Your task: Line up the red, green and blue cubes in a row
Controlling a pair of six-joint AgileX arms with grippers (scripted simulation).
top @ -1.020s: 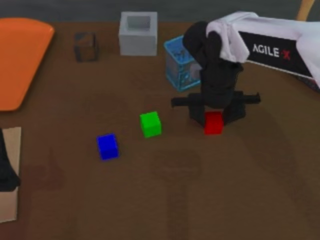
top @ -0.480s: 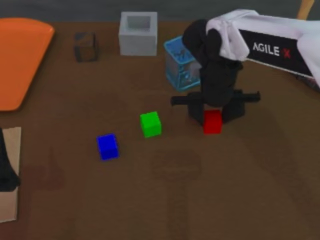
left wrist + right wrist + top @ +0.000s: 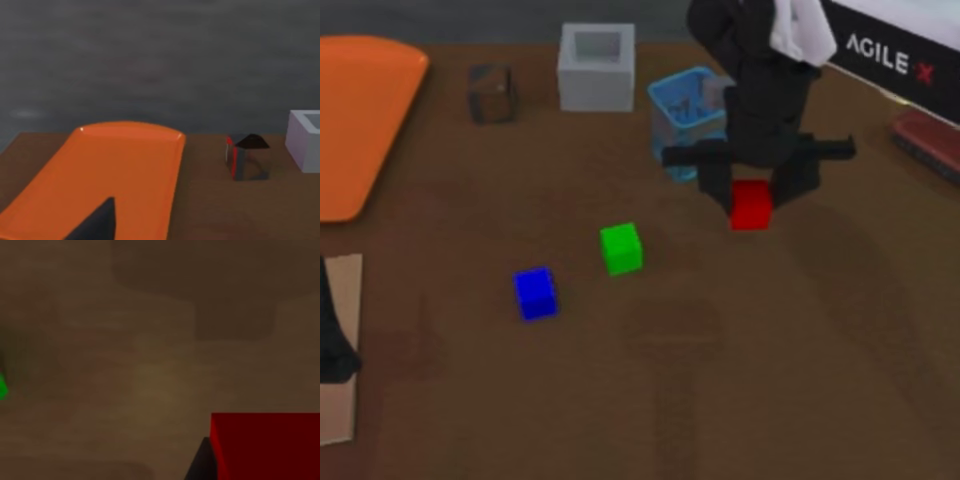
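My right gripper is shut on the red cube, holding it above the table just in front of a light-blue bin. In the right wrist view the red cube fills the corner beside one dark finger. On the table to the left lies the green cube, of which a sliver shows in the right wrist view. Further left and nearer the front lies the blue cube. My left gripper is parked at the table's left edge, open, with only one fingertip showing.
The light-blue see-through bin stands right behind the right gripper. A grey open box and a dark cube stand at the back. An orange tray takes the back left corner, and a tan mat lies at the left edge.
The right gripper has risen with the red cube and shifted towards the back of the table. The green and blue cubes and the left arm have stayed put.
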